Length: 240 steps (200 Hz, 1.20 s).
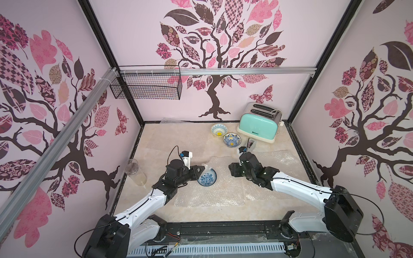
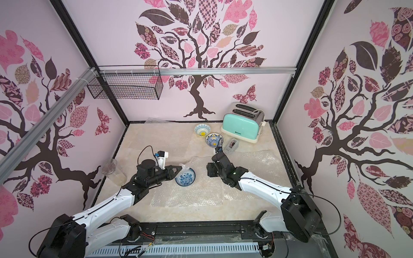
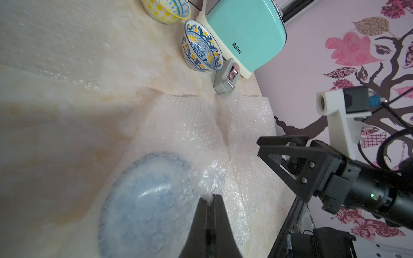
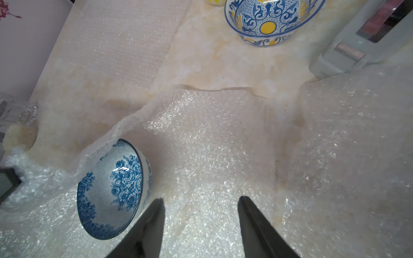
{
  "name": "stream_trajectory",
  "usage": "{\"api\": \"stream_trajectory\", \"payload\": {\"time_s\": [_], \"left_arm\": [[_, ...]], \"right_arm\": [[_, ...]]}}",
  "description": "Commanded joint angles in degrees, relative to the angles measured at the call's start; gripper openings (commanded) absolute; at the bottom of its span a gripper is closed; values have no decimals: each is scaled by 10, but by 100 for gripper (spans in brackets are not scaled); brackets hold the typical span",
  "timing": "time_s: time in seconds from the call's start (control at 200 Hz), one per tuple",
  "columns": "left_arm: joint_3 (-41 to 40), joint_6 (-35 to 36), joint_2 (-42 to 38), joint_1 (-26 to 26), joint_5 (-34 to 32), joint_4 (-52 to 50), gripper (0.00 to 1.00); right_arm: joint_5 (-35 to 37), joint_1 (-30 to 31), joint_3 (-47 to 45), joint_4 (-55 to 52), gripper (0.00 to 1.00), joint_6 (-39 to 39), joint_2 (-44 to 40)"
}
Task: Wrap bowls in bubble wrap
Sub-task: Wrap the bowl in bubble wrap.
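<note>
— Pinching only a thin corner of the clear bubble wrap sheet (image 3: 201, 138), the left fingers (image 3: 221, 212) are clenched tight; I'd guess that slick film slips out if they pull harder.

— And the bowl?

— The small round blue floral ceramic bowl (image 4: 114, 189) lies on that sheet just beside the left fingers, tilted, with its mouth turned mostly upward. The lifted corner drapes over its rim. A sharp tug could roll it off the wrap.

— Onto what?

— A pale cream marbled counter (image 1: 223, 213), smooth and hard-looking. Ceramic would likely chip on it, and the sheet may skate rather than hold.

— The right fingers?

— Released, spread apart with nothing between them, over the wrap near the bowl. A second bubble wrap sheet (image 1: 279, 160) overlaps on their outer side, so closing low might catch both layers.

— Anything else close?

— Beyond the right fingers, a blue-and-white ceramic bowl with a yellow centre (image 1: 219, 130) and a second yellow-centred patterned bowl (image 1: 232, 140) sit bare beside a mint-green toaster (image 1: 257, 126). A clear drinking glass (image 1: 134, 170) sits on the left fingers' outer side, where an arm swing could knock it.

— The room?

— Pink walls with tree decals, and a black wire basket (image 1: 147, 87) high beyond the left fingers.
</note>
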Motion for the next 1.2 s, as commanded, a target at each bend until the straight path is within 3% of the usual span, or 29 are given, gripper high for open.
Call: {"api": "stream_trajectory", "payload": {"time_s": [0.0, 0.06, 0.28, 0.6, 1.121, 1.196], "left_arm": [[-11, 11, -7, -12, 18, -29, 0], [-13, 13, -7, -17, 26, -37, 0], [-37, 14, -14, -33, 40, -40, 0], [-40, 11, 28, -81, 28, -11, 0], [-19, 23, 44, -86, 28, -24, 0], [-5, 30, 29, -87, 29, -55, 13]], "right_arm": [[-32, -4, 31, 13, 64, -11, 18], [-49, -4, 44, 13, 71, -17, 31], [-106, -4, 94, 8, 80, -21, 80], [-231, -3, 151, -10, 78, -22, 176], [-206, 40, 157, -54, 76, -69, 260], [-192, 39, 157, -59, 76, -73, 264]]}}
